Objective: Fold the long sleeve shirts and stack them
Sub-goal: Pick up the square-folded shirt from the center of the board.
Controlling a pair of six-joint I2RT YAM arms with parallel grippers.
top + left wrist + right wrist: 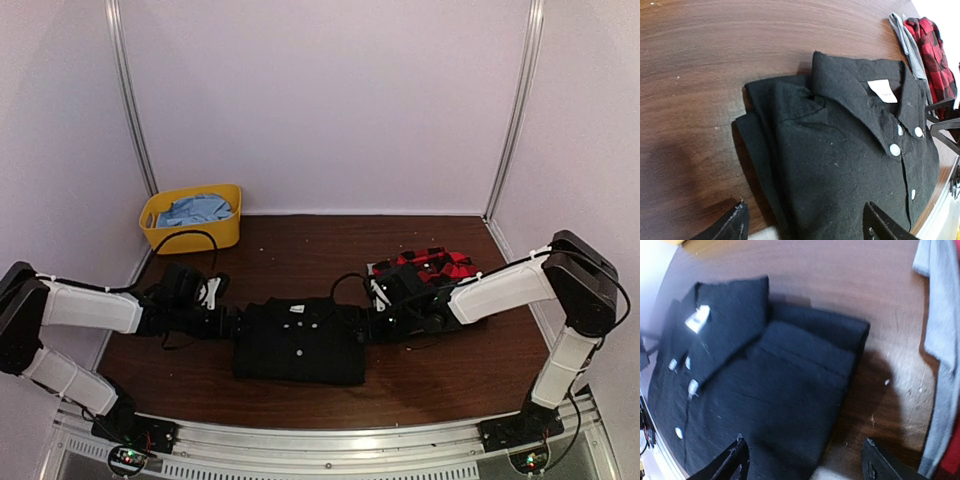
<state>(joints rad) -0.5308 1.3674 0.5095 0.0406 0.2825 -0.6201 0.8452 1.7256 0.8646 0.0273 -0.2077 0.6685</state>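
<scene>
A plain black long sleeve shirt (300,340) lies folded at the middle of the table, collar and white buttons facing up. My left gripper (238,325) is at its left edge and stands open. In the left wrist view one finger of the left gripper (805,204) is over bare wood and the other over the black shirt (840,150). My right gripper (368,322) is open at the right edge. It (804,440) straddles the black shirt's (765,380) folded side the same way. The red-and-black plaid shirt (432,265) lies at the right rear, partly hidden by the right arm.
A yellow bin (190,238) holding blue cloth (195,210) stands at the back left corner. A grey cloth (940,340) lies beside the plaid shirt (935,50), just right of the black shirt. White walls enclose the table.
</scene>
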